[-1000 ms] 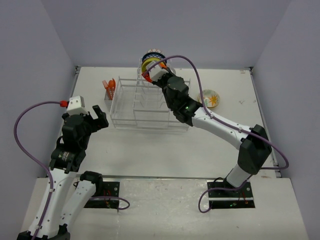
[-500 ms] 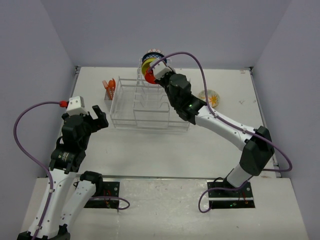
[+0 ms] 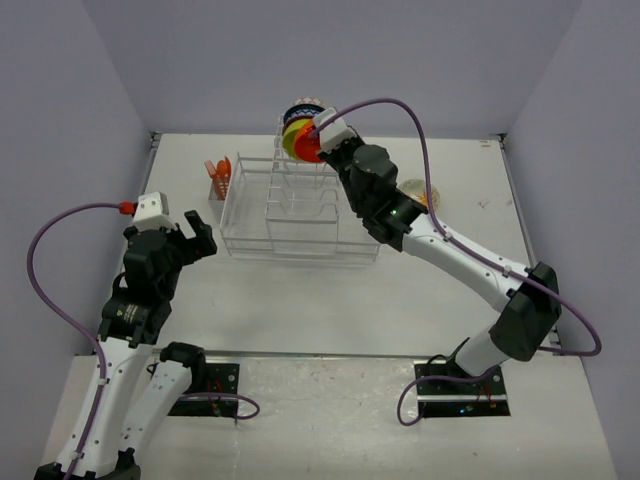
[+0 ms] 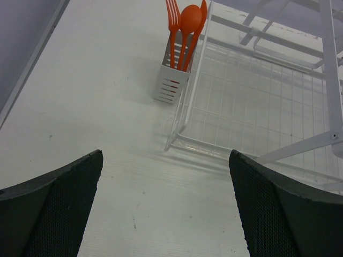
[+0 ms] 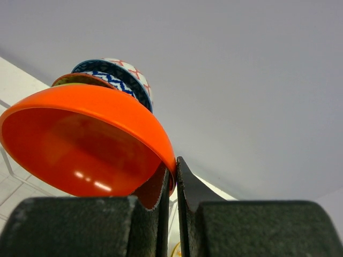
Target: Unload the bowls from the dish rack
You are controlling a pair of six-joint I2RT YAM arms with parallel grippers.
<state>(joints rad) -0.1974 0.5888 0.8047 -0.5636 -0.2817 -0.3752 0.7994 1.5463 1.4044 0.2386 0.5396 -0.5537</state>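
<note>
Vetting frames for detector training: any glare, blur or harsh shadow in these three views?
Right wrist: two small specular spots inside the orange-red bowl, right gripper fingers close and soft-edged. Left wrist: orange utensils and dish rack sharp, left gripper fingers dark at the bottom corners. Top external: even light, faint shadows, no glare.

The white table (image 3: pixel 300 300) carries the dish rack (image 3: pixel 290 215), a utensil cup (image 4: pixel 172 80) beside it, and a cream bowl (image 3: pixel 427 193).
</note>
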